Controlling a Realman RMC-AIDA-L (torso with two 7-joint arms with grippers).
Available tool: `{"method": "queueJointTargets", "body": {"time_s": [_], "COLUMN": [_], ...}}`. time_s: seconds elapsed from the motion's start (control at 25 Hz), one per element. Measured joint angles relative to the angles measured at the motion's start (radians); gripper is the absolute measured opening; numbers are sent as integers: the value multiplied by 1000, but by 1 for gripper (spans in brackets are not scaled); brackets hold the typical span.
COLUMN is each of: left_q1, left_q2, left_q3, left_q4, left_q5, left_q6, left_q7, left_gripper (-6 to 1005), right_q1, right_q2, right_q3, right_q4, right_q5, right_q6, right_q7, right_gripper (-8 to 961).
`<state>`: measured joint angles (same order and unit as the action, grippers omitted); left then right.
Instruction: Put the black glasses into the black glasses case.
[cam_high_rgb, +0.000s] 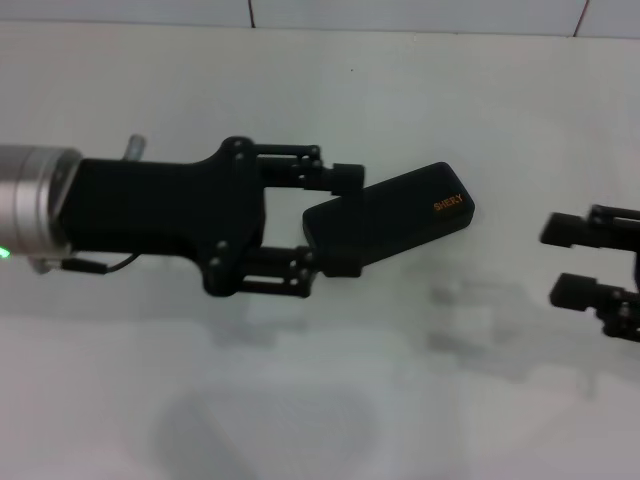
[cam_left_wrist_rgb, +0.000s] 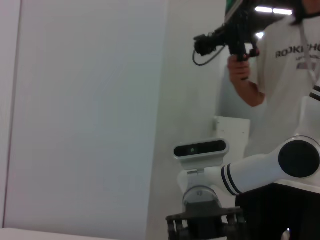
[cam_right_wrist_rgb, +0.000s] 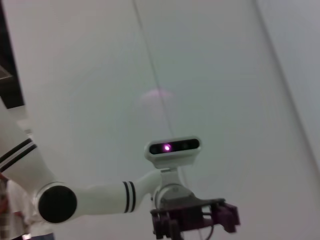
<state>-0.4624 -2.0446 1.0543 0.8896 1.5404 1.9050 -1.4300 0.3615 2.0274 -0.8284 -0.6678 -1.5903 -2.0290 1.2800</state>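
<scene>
The black glasses case (cam_high_rgb: 400, 215) is closed, its orange logo facing up, and lies slanted over the white table (cam_high_rgb: 330, 90) in the head view. My left gripper (cam_high_rgb: 342, 222) reaches in from the left and is open above the case's near-left end. My right gripper (cam_high_rgb: 565, 260) sits at the right edge of the head view, apart from the case, open with nothing between its fingers. The black glasses are out of view in every frame.
The wall's base runs along the far edge of the table. The wrist views point away from the table at walls, the other arm's wrist camera (cam_left_wrist_rgb: 200, 149) and a person (cam_left_wrist_rgb: 280, 75) holding a camera rig.
</scene>
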Motion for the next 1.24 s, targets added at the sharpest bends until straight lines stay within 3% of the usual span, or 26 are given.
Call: {"method": "queueJointTargets", "body": {"time_s": [0.12, 0.32, 0.8, 1.24], "left_q1": [36, 66, 54, 64], "left_q2": [5, 10, 31, 32], "left_q3": [-4, -5, -6, -29], "left_q4": [-2, -7, -77, -79], "left_q5": [4, 8, 10, 11], "left_q6": [2, 1, 3, 1], "left_q7": [25, 35, 43, 50], "left_gripper": [653, 665, 681, 682], "right_q1": [23, 55, 76, 80], "right_q2": [-1, -1, 1, 0], "right_q3": [-51, -65, -102, -118], "right_q4": [1, 2, 21, 38], "right_q5": [30, 33, 60, 72], "right_q6": [22, 37, 54, 54], "right_q7": [-2, -2, -3, -1], "right_gripper": [502, 627, 874, 874]}}
